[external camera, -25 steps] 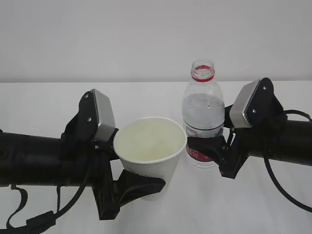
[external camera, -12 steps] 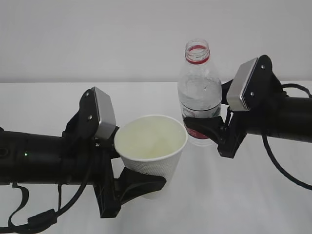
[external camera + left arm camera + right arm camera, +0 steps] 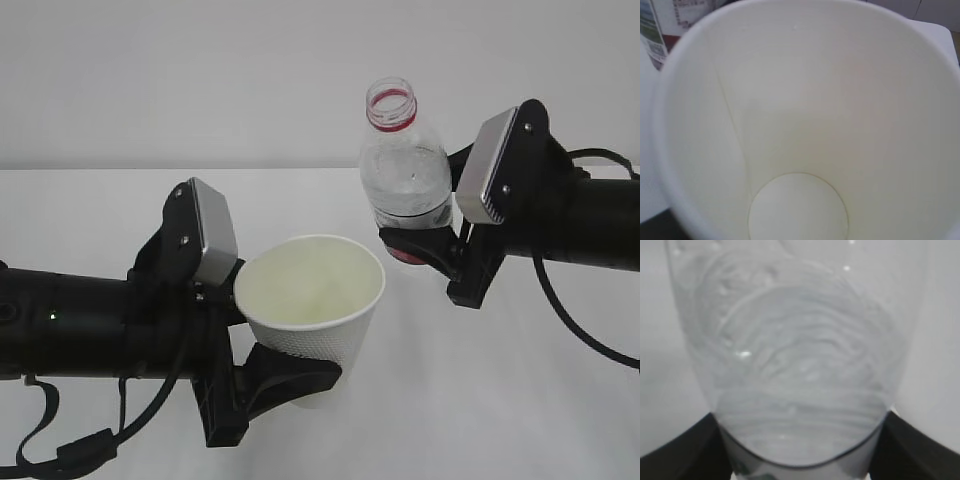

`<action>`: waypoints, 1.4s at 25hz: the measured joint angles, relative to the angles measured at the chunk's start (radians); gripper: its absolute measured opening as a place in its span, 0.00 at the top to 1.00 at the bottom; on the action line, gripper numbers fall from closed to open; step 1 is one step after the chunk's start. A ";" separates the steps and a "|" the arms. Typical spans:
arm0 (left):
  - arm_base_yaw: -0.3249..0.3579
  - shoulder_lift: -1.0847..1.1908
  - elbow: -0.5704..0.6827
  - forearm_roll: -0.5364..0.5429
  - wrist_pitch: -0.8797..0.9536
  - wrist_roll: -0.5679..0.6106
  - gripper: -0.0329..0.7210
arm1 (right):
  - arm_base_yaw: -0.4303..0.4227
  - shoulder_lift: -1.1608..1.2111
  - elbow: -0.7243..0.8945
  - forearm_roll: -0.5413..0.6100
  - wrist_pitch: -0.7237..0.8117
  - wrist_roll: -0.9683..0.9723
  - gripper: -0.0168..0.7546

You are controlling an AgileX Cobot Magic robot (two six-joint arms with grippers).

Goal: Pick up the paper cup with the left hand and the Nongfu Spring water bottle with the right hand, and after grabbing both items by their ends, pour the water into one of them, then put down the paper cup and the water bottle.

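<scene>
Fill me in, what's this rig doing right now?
Two arms are set up for a pour. The left gripper holds the paper cup by its lower end, mouth up; the left wrist view shows it empty and dry. The right gripper holds the Nongfu Spring water bottle around its label, clear of the table, uncapped and leaning slightly toward the cup. The water sits in the bottle; none has been poured yet.

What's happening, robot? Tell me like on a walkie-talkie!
Left gripper clamped on paper cup, cup empty. Right gripper holding water bottle, uncapped, tipped slightly toward cup. Nothing in the way.
</scene>
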 joint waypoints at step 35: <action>-0.005 0.047 -0.007 0.001 -0.048 -0.001 0.27 | 0.000 0.000 -0.006 0.015 0.007 -0.344 0.30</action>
